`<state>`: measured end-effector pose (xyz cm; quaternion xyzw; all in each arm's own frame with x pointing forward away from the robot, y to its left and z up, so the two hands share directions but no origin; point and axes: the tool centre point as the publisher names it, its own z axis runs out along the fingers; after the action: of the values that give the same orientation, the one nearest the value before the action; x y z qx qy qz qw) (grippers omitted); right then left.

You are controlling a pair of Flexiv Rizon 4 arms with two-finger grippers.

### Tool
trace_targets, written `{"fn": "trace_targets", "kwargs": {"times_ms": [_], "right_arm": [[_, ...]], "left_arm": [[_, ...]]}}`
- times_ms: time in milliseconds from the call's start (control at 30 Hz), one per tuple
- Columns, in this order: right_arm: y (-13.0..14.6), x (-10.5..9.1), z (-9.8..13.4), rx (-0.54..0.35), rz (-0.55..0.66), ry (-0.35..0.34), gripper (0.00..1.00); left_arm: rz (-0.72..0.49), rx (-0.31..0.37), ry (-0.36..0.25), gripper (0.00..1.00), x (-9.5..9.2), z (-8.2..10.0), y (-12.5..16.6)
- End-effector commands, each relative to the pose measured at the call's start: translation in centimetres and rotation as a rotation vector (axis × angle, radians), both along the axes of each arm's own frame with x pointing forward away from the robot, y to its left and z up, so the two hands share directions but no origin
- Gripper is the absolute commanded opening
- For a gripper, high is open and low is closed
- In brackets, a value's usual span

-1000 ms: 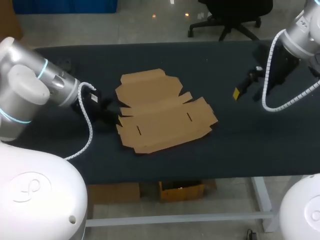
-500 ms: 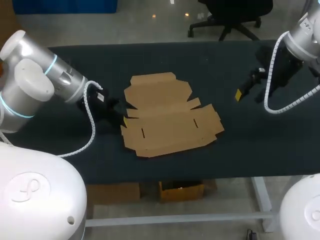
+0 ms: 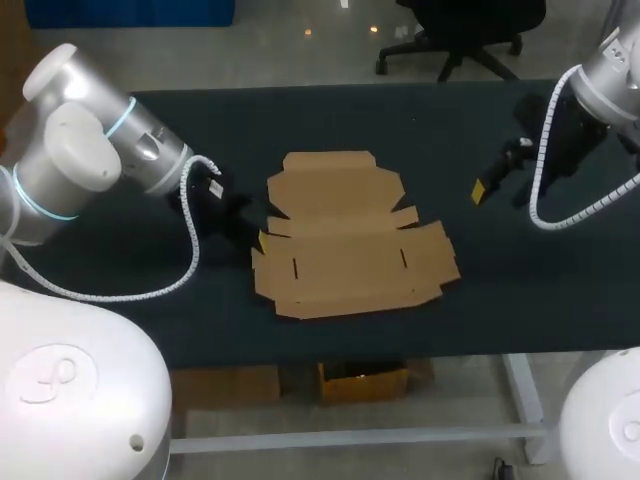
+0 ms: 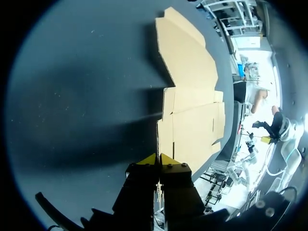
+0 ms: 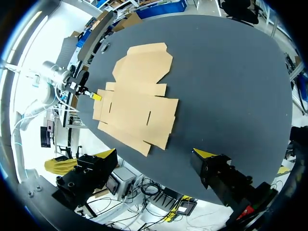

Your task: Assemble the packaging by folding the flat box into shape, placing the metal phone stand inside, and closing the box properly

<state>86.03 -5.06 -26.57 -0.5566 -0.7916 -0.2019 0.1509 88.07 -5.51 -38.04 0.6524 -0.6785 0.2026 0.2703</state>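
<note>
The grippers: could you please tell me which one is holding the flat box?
The left gripper: its jaws pinch the edge of the flat box, while the right gripper hangs open, well clear of it.

A strip of the flat box [image 4: 192, 125] lies hidden between the jaws of the left gripper [image 4: 158, 159].

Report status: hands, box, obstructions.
Status: left hand shut on flat box edge; right hand open, off to the side. Box unfolded on table. Nothing in the way.
</note>
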Motion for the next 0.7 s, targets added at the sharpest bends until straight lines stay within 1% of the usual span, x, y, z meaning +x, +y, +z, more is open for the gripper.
{"fn": "trace_targets", "kwargs": {"times_ms": [33, 500, 700], "right_arm": [[-0.04, -0.14, 0.00, 0.003, -0.001, -0.001, 1.00], [0.03, -0.12, -0.07, 0.005, -0.005, 0.003, 1.00], [0.12, 0.01, -0.04, 0.005, -0.003, 0.004, 1.00]], "left_arm": [[-0.016, 0.012, 0.010, 0.00, 0.52, 0.02, -0.42], [-0.030, 0.008, 0.007, 0.00, 1.19, -0.21, -0.73], [-0.042, 0.005, 0.004, 0.00, 1.11, -0.20, -0.82]]}}
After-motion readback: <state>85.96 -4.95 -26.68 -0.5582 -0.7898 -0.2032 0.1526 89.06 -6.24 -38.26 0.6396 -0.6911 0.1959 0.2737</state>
